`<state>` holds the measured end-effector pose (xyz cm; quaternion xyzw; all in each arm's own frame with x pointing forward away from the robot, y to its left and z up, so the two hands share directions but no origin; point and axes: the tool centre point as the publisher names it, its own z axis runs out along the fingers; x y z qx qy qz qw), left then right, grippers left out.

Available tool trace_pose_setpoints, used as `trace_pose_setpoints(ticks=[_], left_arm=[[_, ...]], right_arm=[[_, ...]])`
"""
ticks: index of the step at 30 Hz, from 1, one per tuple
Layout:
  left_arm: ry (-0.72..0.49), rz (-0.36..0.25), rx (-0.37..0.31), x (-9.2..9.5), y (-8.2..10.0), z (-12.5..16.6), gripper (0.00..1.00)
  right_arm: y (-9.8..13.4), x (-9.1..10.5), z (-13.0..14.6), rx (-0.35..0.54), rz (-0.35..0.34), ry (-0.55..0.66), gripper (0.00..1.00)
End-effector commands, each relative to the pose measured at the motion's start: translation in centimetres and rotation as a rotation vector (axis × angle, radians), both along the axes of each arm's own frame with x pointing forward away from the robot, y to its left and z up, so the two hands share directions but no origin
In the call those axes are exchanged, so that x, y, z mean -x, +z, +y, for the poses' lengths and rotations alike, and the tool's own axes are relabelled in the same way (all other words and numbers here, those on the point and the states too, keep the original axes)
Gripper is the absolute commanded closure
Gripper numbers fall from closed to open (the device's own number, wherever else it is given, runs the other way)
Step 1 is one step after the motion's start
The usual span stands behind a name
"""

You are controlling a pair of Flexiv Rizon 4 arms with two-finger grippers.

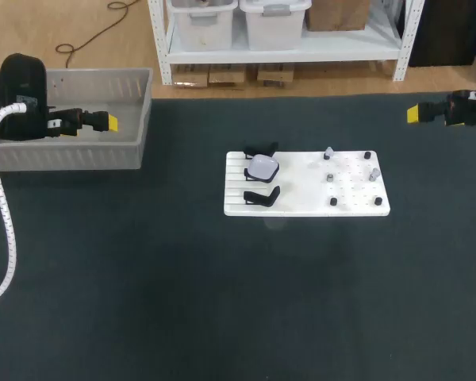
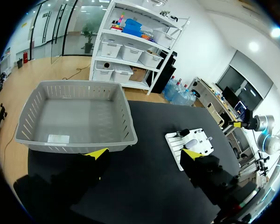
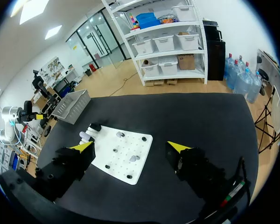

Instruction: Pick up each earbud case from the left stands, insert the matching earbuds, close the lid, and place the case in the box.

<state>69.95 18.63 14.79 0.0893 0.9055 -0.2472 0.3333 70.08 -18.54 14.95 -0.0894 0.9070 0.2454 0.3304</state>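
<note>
Our left arm (image 1: 20, 87) hangs over the grey box (image 1: 147, 103) at the far left of the worktop (image 1: 222, 302). Its jaws are wide open and hold nothing. Our right arm (image 1: 468, 107) is at the far right edge, and its jaws are wide open and hold nothing too. One pale earbud case (image 1: 262, 166) sits on the black stands (image 1: 262, 196) at the left end of the white board (image 1: 357, 208), well apart from both arms. Little grey bits that look like the earbuds (image 1: 328, 153) stand at the board's right end.

We think picking up the case comes next. It looks smooth and round, so it could slip if the jaws pinch it off centre. The stands sit close together, so a finger could bump one and push the board. The earbuds are tiny and could tip over or get dropped.
</note>
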Motion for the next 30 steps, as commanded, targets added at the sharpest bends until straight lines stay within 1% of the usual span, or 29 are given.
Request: trace_pose_setpoints(ticks=[1, 3, 6, 10, 12, 15, 18, 23, 29, 30], left_arm=[[-0.018, -0.003, -0.011, 0.2, 0.2, -0.4, 0.00], [-0.051, -0.032, -0.017, 0.3, 0.3, -0.8, 0.00], [-0.107, -0.056, -0.017, 0.3, 0.5, -1.5, 0.00], [-0.179, -0.097, -0.013, -0.2, 1.1, -2.4, 0.00], [-0.234, -0.120, -0.030, -0.4, 1.4, -2.9, 0.00], [-0.325, -0.180, -0.055, -0.8, 2.0, -3.8, 0.00], [-0.447, -0.228, -0.069, -1.1, 2.3, -4.6, 0.00], [-0.605, -0.271, -0.084, -1.7, 2.1, -5.4, 0.00], [-0.722, -0.308, -0.086, -2.6, 1.6, -6.7, 0.00], [-0.744, -0.318, -0.098, -2.8, 1.5, -7.1, 0.00]], right_arm=[[0.0, 0.0, 0.0, 0.001, 0.000, 0.000, 0.00], [0.0, 0.0, 0.0, 0.001, 0.000, 0.000, 0.00], [0.0, 0.0, 0.0, 0.001, 0.000, 0.000, 0.00], [0.0, 0.0, 0.0, 0.001, 0.000, 0.000, 0.00], [0.0, 0.0, 0.0, 0.001, 0.000, 0.000, 0.00], [0.0, 0.0, 0.0, 0.001, 0.000, 0.000, 0.00], [0.0, 0.0, 0.0, 0.001, 0.000, 0.000, 0.00], [0.0, 0.0, 0.0, 0.001, 0.000, 0.000, 0.00], [0.0, 0.0, 0.0, 0.001, 0.000, 0.000, 0.00], [0.0, 0.0, 0.0, 0.001, 0.000, 0.000, 0.00]])
